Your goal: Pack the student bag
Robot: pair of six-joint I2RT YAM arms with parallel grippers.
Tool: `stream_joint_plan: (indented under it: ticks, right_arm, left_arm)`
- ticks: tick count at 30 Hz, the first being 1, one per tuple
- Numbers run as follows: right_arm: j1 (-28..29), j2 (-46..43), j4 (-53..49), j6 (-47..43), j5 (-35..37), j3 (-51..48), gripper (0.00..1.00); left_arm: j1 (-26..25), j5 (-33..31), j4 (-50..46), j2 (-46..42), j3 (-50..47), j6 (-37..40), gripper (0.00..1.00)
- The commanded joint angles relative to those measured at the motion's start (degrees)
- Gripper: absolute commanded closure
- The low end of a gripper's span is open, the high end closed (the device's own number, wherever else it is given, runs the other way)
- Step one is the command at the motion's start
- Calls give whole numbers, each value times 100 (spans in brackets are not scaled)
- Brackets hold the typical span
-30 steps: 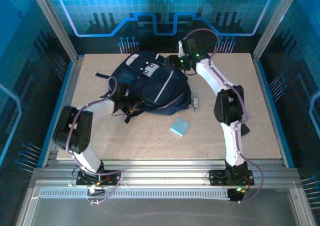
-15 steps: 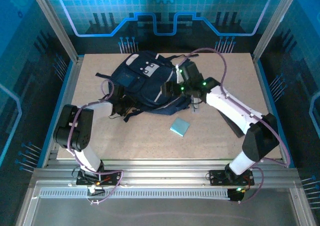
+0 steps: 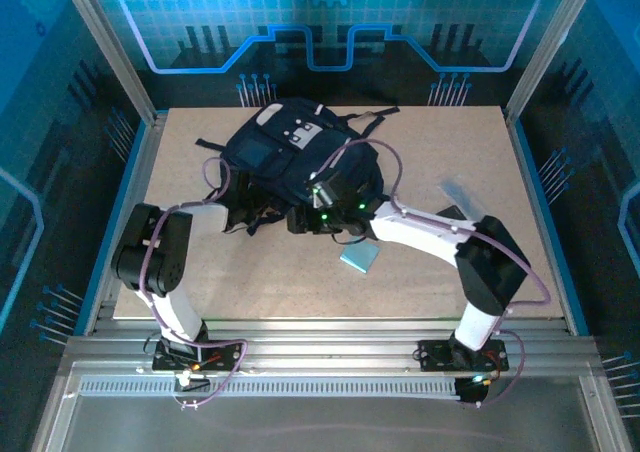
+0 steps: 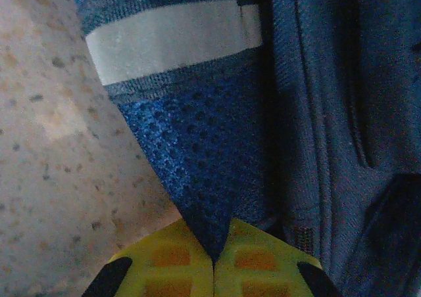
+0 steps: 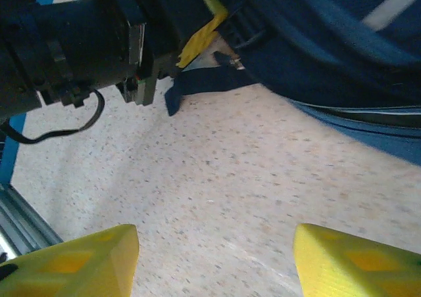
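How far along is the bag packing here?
Early. Done: the left gripper is shut on blue mesh fabric of the student bag. In hand: the open right gripper sits low over the table beside the bag's edge. Left: the pale blue book lies on the table, unpacked.

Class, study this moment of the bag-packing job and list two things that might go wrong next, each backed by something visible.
1. The left gripper pinches just the tip of a mesh flap on the student bag; a pull might slip it free.
2. The right gripper, open, hovers low and close to the left gripper; pushing further in may knock it.
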Motion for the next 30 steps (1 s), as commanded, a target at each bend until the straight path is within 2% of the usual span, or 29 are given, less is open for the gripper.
stream_joint_plan:
  ticks: [1, 5, 12, 14, 16, 23, 30]
  right_arm:
    - [92, 311, 666, 805, 45, 46, 40]
    - [148, 417, 990, 1123, 334, -128, 47]
    - [229, 644, 1075, 1267, 995, -170, 44]
    - [327, 790, 947, 1131, 1366, -30, 44]
    - [466, 945, 832, 933, 2046, 104, 43]
    - [558, 1344, 1049, 514, 3410, 383, 42]
    - [558, 1458, 1991, 84, 3455, 397, 42]
  left_arm:
    - [-186, 302, 518, -605, -264, -523, 100]
    - [-411, 288, 559, -1028, -389, -780, 100]
    - [-689, 158, 601, -1316, -398, -1034, 100]
    - [-756, 148, 651, -1314, -398, -1121, 100]
    - [-822, 136, 660, -1334, -381, -1157, 100]
    - [-919, 136, 593, -1488, -432, -1255, 100]
    - [-1004, 47, 455, -1620, -496, -1261, 100]
